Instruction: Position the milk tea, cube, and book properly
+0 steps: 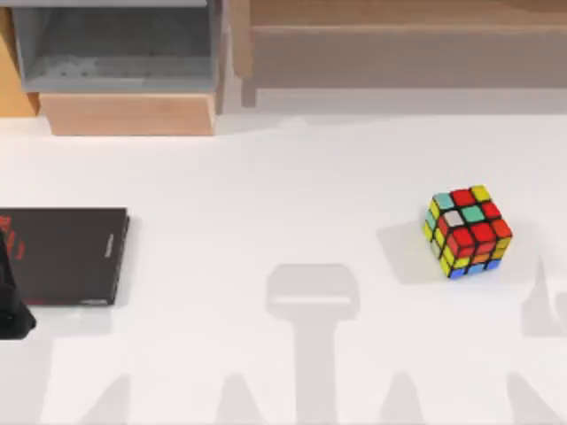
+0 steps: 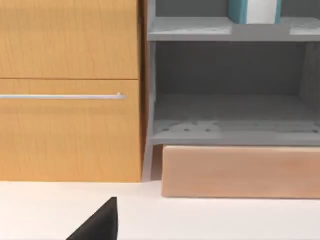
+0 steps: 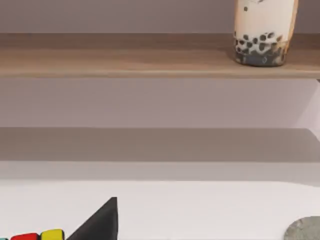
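Note:
The cube (image 1: 467, 232), black-framed with red, yellow, teal and white stickers, sits on the white table at the right; its top edge (image 3: 37, 235) also shows in the right wrist view. The milk tea (image 3: 262, 32), a cup of cream tea with dark pearls, stands on the upper wooden shelf board. The book (image 2: 239, 11), teal with white pages, stands upright on the grey shelf's upper level. A dark wedge of my left gripper (image 2: 100, 225) faces the grey shelf. A like wedge of my right gripper (image 3: 100, 222) hangs beside the cube, facing the wooden shelf.
A thin black book with red marks (image 1: 64, 255) lies flat at the table's left, with my left arm (image 1: 11, 305) at its near corner. The grey shelf unit (image 1: 115, 44) on a wooden base (image 1: 128, 113) stands back left, the wooden shelf (image 1: 399, 44) back right. A grey disc (image 3: 305, 231) lies on the table.

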Controlling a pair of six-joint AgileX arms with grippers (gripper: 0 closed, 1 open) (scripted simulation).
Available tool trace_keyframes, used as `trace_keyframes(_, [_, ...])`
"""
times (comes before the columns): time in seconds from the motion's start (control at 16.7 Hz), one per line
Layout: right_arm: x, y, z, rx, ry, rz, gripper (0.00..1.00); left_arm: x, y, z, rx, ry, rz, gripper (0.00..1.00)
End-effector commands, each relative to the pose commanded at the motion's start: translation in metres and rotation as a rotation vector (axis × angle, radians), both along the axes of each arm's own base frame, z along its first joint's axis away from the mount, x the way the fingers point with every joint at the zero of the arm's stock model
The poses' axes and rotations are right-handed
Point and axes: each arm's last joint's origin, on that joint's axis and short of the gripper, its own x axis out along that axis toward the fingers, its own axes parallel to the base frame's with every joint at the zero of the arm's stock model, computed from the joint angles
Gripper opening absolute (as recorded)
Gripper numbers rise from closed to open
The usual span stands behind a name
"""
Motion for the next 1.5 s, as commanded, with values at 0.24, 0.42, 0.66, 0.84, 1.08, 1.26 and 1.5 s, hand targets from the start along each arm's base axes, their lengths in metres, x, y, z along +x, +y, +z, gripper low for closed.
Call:
trace_keyframes(0.24, [0.001,0.0,0.007,-0.001,-0.011,0.001,1.0,0.0,0.0,0.0,0.0,0.0,0.0,1.0])
trace_keyframes(0.42, [0.006,-0.002,0.032,-0.004,-0.04,0.001,1.0,0.0,0.0,0.0,0.0,0.0,0.0,1.0])
trace_keyframes(0.66, [0.034,-0.007,0.075,-0.01,-0.049,-0.005,1.0,0.0,0.0,0.0,0.0,0.0,0.0,1.0])
trace_keyframes(0.84, [0.079,-0.016,0.097,-0.012,-0.013,-0.01,1.0,0.0,0.0,0.0,0.0,0.0,0.0,1.0])
trace_keyframes(1.08, [0.149,-0.034,0.109,-0.016,-0.006,-0.012,1.0,0.0,0.0,0.0,0.0,0.0,0.0,1.0])
trace_keyframes(1.26, [0.2,-0.051,0.1,-0.016,0.0,-0.014,1.0,0.0,0.0,0.0,0.0,0.0,0.0,1.0])
trace_keyframes(1.5, [0.253,-0.072,0.072,-0.012,0.008,-0.015,1.0,0.0,0.0,0.0,0.0,0.0,0.0,1.0])
